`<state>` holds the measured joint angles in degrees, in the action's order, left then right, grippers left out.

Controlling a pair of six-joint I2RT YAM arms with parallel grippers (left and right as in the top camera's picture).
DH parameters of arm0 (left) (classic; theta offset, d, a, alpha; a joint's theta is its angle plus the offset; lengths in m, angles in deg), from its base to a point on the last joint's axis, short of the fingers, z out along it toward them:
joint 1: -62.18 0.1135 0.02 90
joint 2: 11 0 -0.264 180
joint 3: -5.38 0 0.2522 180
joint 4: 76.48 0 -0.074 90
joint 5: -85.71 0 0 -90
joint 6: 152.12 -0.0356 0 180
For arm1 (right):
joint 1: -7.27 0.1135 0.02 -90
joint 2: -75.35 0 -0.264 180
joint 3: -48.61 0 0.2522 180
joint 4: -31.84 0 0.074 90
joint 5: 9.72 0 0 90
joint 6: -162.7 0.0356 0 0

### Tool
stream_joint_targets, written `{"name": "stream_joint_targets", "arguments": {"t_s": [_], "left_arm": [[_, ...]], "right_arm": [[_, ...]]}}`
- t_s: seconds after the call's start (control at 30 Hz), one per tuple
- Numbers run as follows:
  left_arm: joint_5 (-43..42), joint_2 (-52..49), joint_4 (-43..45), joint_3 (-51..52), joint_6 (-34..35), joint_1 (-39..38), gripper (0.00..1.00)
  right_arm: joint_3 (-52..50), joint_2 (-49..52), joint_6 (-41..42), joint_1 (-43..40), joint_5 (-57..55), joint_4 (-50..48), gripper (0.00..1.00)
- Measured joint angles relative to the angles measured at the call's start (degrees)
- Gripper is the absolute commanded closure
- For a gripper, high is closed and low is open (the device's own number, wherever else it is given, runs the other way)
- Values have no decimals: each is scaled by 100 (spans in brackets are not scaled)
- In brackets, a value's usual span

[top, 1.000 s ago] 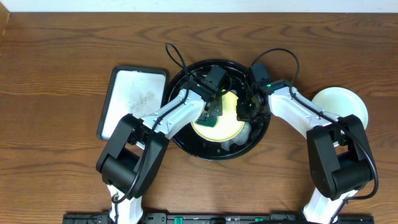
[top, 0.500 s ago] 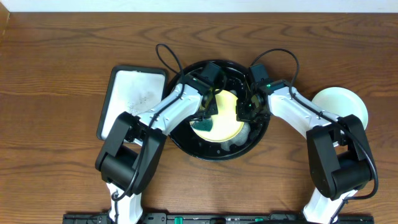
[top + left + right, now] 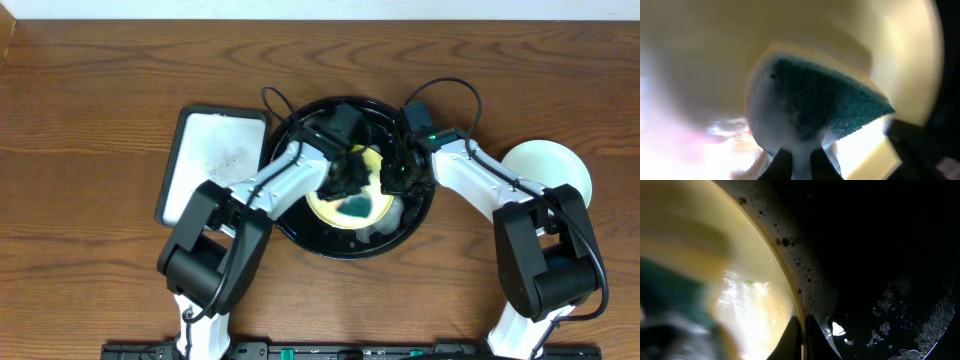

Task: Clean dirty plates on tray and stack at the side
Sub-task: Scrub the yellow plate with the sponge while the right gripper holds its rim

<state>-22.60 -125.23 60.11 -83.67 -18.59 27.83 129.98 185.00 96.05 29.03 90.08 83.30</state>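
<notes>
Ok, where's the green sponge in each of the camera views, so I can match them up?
Overhead: green sponge at picture centre, on the yellow plate in the black tray.
Left wrist: fills the middle, pinched by the left gripper at the bottom.
Right wrist: blurred green patch at the left edge, likely it.
Shared landmark: the yellow plate, in all three views.

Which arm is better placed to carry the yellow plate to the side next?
Likely right: right gripper pinches the yellow plate by its rim, nearest the pale plate; left gripper holds the sponge.
</notes>
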Motion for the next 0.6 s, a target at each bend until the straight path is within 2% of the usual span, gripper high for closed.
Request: {"name": "stream_joint_targets", "arguments": {"t_s": [0.1,0.3,0.6], "left_arm": [[-109,-48,378,28,-2,-118,92],[-109,-52,422,44,-160,-11,92],[275,-50,229,-20,-1180,518,92]], "right_arm": [[0,0,-11,0,-2,0,99],[0,0,-13,0,-2,0,99],[0,0,-15,0,-2,0,99]]}}
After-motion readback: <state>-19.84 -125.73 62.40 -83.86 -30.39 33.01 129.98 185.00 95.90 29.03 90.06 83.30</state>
